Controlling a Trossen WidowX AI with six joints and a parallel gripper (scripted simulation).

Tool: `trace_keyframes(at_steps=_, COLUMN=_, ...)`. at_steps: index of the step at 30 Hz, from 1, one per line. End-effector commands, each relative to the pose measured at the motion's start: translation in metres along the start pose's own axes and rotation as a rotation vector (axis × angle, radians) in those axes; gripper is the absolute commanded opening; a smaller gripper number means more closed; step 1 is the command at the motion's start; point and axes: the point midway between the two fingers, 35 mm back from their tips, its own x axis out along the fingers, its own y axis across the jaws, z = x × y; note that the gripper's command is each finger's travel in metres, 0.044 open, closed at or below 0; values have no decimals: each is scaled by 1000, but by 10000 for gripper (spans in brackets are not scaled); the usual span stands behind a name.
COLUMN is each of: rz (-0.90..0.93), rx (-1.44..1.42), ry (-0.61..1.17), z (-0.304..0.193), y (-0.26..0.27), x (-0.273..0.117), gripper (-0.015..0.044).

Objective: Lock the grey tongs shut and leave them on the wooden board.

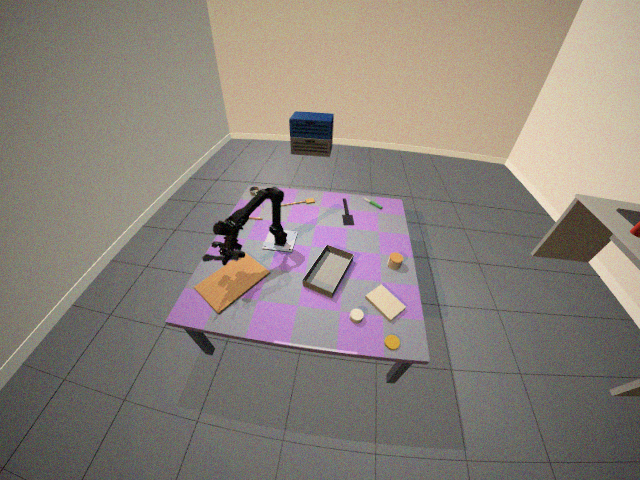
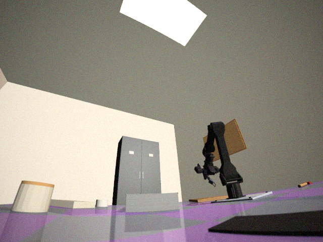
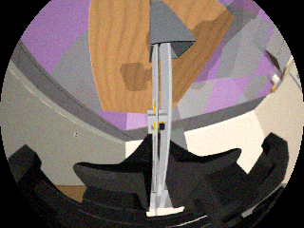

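Observation:
My gripper (image 1: 225,256) (image 3: 153,136) is shut on the grey tongs (image 3: 166,85), above the table near the wooden board (image 1: 250,279) (image 2: 208,199) (image 3: 119,47). In the wrist view the two pale arms of the tongs run close together, almost parallel, with a narrow gap. A dark grey wedge-shaped end is at the top, in front of the board. A pale end is at the bottom. Whether the lock has caught cannot be seen. The roasting tin (image 1: 316,289) (image 2: 152,202) stands to the right of the board in the top view, with no tongs across it.
An orange-lidded jar (image 1: 395,261) (image 2: 33,196), a cream block (image 1: 385,301), a small white tub (image 1: 356,315) and a yellow disc (image 1: 392,342) are right of the tin. A black spatula (image 1: 347,219), a wooden spatula (image 1: 310,200) and a green-handled tool (image 1: 375,204) lie at the back.

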Motion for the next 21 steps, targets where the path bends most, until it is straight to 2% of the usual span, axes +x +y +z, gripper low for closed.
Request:
trace_keyframes(at_steps=1, rz=4, rx=-7, ry=-32, z=-9, y=0, x=-1, gripper=-150)
trace_keyframes(at_steps=21, rz=6, rx=-2, ry=-285, z=-19, y=1, x=4, gripper=-150)
